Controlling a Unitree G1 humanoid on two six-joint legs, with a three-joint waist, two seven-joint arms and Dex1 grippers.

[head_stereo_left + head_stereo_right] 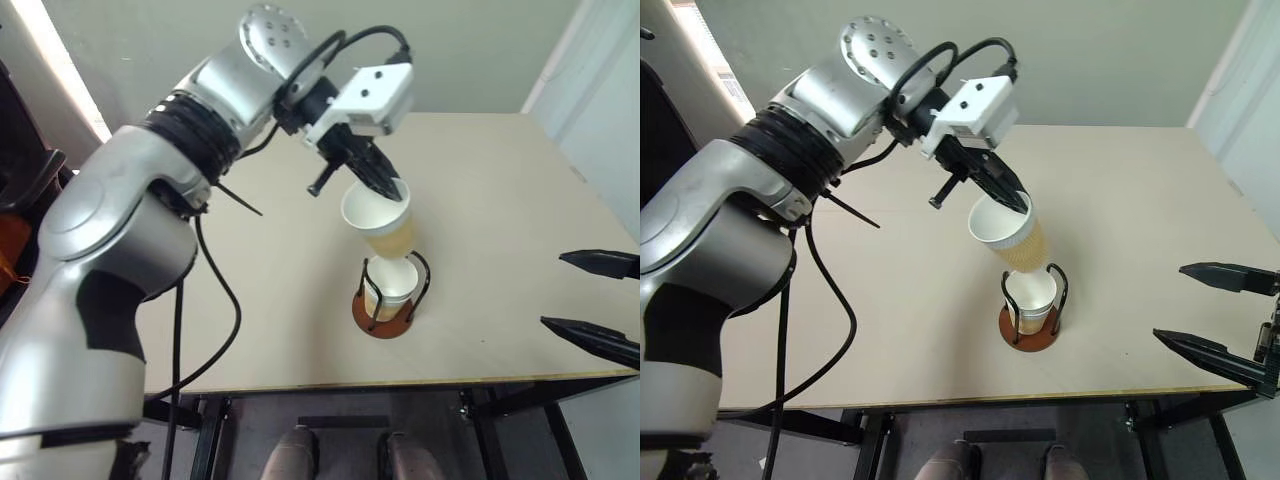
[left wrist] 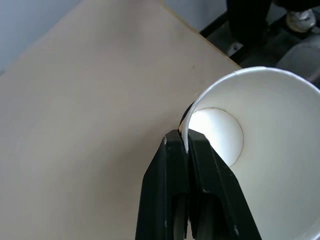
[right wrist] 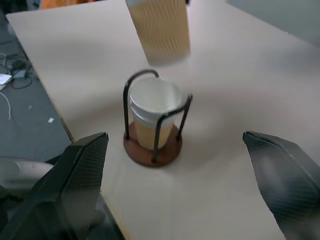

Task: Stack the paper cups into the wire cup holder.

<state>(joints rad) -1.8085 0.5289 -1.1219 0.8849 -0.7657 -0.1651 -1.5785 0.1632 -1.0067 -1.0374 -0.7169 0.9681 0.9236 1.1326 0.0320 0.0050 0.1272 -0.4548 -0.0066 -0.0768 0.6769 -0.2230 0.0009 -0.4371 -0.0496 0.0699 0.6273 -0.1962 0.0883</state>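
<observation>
- The left gripper (image 1: 378, 182) is pinching the rim of a cup (image 1: 1008, 233), its two fingers (image 2: 172, 195) closed on the paper wall, one inside and one outside.
- That cup is hanging tilted in the air, just above and slightly far of the holder (image 1: 1031, 307), which is standing near the table's (image 1: 500, 190) near edge, about mid-width.
- The holder is already carrying cups (image 3: 154, 114): the right wrist view is showing two white rims one inside the other, so I am judging two nested there and the held one as the last of three.
- The step in hand looks like the final stacking; the task seems close to done.
- The next move is calling for the cup to be brought upright, centred between the two wire arches over the open mouth below, then lowered straight in before the pinch is let go.
- The right gripper (image 1: 1220, 315) is waiting to the right of the holder, well apart from it, fingers spread wide and holding nothing.
- Hard to make out: the held cup's base is overlapping the stack in both eye views, so I cannot tell whether it is touching the rim below.
- The held cup is blurred and cut off in the right wrist view, and its outside is hidden in the left wrist view.
</observation>
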